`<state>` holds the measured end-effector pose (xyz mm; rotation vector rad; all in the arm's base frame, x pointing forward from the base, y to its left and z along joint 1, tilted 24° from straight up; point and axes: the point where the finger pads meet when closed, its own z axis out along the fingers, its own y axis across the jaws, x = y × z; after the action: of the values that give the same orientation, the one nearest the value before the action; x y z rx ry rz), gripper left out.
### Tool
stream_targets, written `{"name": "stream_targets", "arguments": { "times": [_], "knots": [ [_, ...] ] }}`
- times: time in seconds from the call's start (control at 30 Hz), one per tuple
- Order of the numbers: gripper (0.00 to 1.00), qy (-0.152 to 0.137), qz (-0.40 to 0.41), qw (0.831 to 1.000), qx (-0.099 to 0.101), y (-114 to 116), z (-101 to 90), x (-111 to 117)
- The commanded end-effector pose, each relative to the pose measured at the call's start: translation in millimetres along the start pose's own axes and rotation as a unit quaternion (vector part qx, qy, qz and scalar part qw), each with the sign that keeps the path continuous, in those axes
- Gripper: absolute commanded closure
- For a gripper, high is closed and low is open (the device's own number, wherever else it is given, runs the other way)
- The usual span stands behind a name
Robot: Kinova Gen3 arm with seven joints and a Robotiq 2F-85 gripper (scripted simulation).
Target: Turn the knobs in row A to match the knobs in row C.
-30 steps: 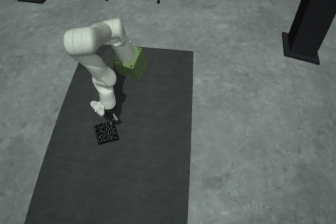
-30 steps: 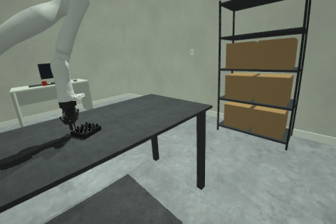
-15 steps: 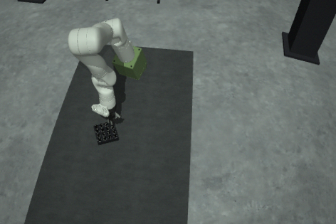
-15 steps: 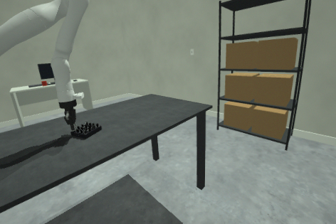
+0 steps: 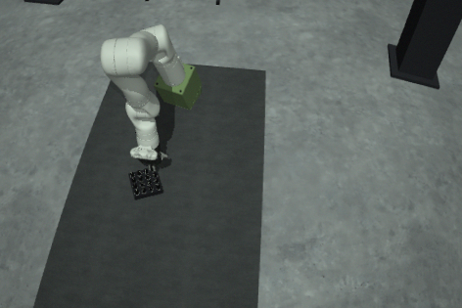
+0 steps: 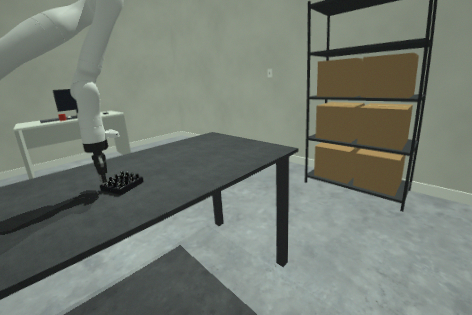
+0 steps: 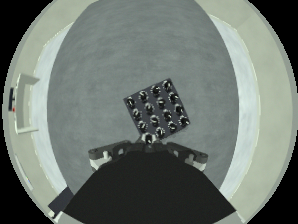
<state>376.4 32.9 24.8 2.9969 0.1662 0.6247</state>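
Observation:
The black knob box (image 5: 148, 196) (image 6: 123, 189) (image 7: 152, 99) sits on the table, with four rows of four knobs. It appears turned at an angle in the wrist view. My gripper (image 5: 152, 168) (image 6: 104, 181) (image 7: 148, 139) points down at one corner of the box, fingers close together around the corner knob (image 7: 148, 137), and looks shut on it. That knob's line and ring of marks are partly hidden by the fingers. The other knobs show white lines and marks, too small to read. The printed names and the socket cannot be made out.
The dark table (image 5: 210, 182) (image 6: 200, 161) extends around the box. The arm's green base block (image 5: 190, 89) stands at the table's far end in the top view. A shelf with boxes (image 6: 340, 81) and a white desk stand away from the table.

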Motion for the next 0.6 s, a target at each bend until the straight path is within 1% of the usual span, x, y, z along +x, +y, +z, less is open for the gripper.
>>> {"name": "stream_targets", "arguments": {
  "times": [0.0, 0.37, 0.47, 0.57],
  "knots": [
    [0.92, 0.003, -0.029, 1.0, 0.001, -2.8, 0.2, 1.7],
    [0.92, 0.002, -0.143, 0.99, 0.001, -2.9, 0.1, 1.2],
    [0.92, 0.002, -0.168, 0.986, 0.001, -2.9, 0.1, 1.0],
    [0.92, 0.002, -0.175, 0.985, 0.001, -2.9, 0.1, 0.9]
  ]
}}
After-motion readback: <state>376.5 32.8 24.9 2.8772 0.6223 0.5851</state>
